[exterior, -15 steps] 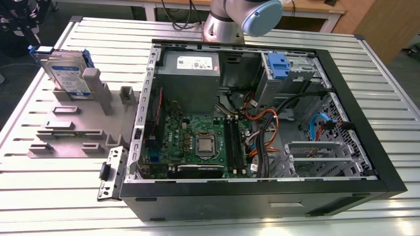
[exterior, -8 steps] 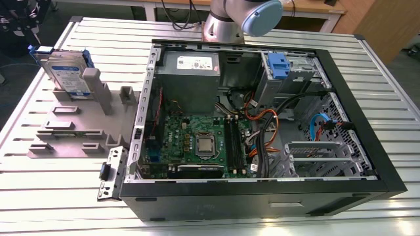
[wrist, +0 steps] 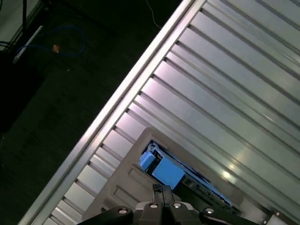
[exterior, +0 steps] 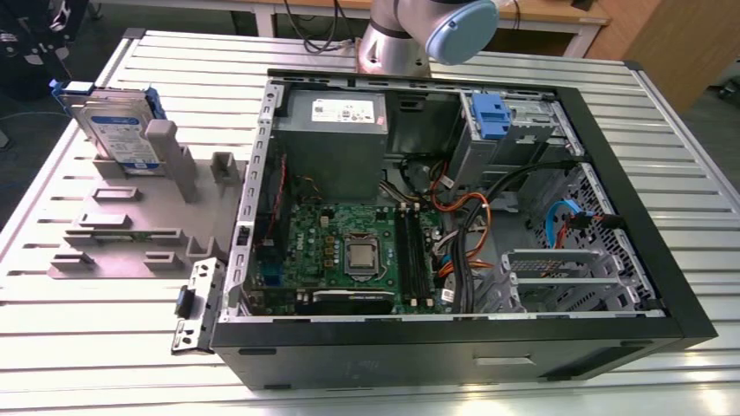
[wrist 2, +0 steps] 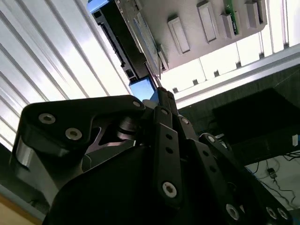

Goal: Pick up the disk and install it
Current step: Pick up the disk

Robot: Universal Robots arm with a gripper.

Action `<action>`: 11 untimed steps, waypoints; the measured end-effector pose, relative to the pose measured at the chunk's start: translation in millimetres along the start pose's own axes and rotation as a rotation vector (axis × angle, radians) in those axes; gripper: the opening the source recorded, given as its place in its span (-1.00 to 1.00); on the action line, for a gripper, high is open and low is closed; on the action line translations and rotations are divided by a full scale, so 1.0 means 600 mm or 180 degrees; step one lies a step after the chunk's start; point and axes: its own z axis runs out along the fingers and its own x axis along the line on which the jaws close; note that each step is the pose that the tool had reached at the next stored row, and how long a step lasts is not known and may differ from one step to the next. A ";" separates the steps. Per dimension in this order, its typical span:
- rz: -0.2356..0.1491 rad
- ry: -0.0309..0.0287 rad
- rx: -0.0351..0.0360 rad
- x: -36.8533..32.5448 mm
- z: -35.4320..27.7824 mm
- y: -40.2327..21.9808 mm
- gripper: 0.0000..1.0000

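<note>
Disk stands on edge in the grey holder block on the desk, outside the open computer case, off the case's wall on the exterior view's left, not touching the case. Pincer tips are pressed together with nothing between them in both wrist views, right by the disk and pointed at its blue carrier rail. Blue-latched drive bay sits inside the case, on the side of the power supply away from the disk.
</note>
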 end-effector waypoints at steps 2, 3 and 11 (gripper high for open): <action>-0.0102 0.0004 0.0000 0.000 0.000 0.000 -0.79; -0.0156 0.0006 0.0000 0.000 0.000 0.000 -0.79; -0.0375 0.0016 0.0000 0.000 0.000 0.000 -0.79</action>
